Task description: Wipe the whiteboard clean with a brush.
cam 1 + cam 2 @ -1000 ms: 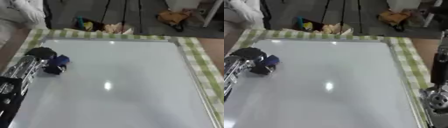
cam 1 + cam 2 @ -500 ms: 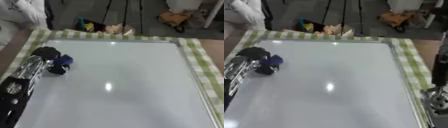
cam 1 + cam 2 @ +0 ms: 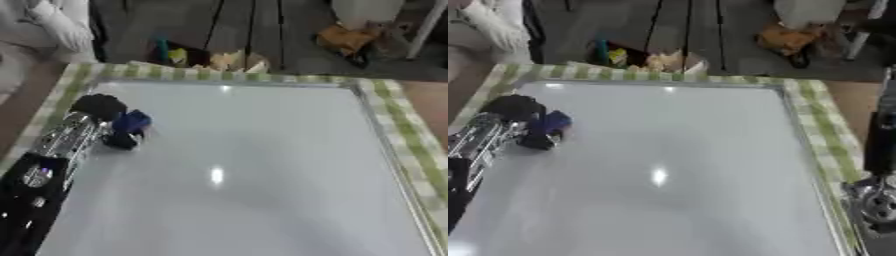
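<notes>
Checked cloth [image 3: 395, 125] over desk, whiteboard [image 3: 254, 170] filling most of it. At nine o'clock, left hand [image 3: 98, 107] curled round blue brush [image 3: 129, 125], brush touching board near its left edge. At four o'clock, right arm only; hand's state: cannot tell.

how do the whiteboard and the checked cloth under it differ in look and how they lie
The whiteboard is plain pale grey-white and glossy, with a bright glare spot; the checked cloth is green and white and matte. The whiteboard lies on top and fills the middle; the cloth shows only as a border along its far and side edges. The left hand holds a blue brush on the board, not on the cloth. Both lie flat.
</notes>
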Robot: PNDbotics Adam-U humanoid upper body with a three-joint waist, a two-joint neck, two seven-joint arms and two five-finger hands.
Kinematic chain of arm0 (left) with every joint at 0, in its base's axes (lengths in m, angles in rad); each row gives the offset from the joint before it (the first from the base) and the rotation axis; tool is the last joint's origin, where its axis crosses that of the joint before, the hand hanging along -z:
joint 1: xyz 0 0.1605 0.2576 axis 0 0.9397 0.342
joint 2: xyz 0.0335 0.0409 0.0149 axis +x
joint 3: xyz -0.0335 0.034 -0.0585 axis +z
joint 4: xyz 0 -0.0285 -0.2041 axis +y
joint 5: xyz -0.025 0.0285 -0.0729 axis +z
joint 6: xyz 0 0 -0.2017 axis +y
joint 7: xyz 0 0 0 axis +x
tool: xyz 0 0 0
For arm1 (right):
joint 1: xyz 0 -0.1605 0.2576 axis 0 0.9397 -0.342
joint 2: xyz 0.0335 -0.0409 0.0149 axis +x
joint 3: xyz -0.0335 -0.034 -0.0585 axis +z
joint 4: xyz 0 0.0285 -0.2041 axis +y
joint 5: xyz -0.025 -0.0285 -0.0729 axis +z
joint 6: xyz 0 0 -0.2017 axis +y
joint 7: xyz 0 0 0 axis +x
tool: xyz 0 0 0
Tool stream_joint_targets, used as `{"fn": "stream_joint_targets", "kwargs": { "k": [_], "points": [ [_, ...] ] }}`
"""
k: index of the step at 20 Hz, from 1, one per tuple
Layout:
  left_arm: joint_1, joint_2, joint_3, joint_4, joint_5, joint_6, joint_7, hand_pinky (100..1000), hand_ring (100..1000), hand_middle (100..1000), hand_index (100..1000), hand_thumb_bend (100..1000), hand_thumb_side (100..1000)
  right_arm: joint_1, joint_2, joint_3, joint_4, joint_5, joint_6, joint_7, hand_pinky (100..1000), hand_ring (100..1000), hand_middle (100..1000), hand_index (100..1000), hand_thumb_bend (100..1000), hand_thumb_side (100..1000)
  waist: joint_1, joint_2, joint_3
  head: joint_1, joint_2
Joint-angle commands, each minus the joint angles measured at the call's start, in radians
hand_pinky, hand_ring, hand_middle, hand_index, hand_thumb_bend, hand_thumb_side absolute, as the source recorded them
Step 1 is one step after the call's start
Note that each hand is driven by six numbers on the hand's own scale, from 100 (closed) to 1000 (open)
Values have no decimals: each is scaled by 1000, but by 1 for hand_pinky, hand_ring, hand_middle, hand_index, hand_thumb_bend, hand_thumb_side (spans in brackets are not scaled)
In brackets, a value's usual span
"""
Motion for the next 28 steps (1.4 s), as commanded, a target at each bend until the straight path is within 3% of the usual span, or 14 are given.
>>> {"fn": "stream_joint_targets", "kwargs": {
  "k": [1, 18, 28],
  "points": [
    [2, -16, -29, 0, 13, -24, -11, 238, 428, 387, 616, 100, 740, -8, -6, -6, -13, -2, 1, -3, 843, 921, 657, 857, 100, 1000, 1, -11, -3, 3, -3],
    [-5, -20, -60, -52, 62, -53, -23, 227, 424, 383, 614, 100, 750, -13, -6, -3, -13, 0, 5, -1, 842, 921, 657, 856, 100, 1000, 2, -11, -6, 6, -3],
    [-18, -13, 34, 58, 13, 52, -12, 224, 420, 381, 612, 100, 750, -12, -6, -4, -13, -1, 4, 0, 842, 921, 658, 856, 100, 1000, 1, -15, -7, 5, -4]
  ]
}}
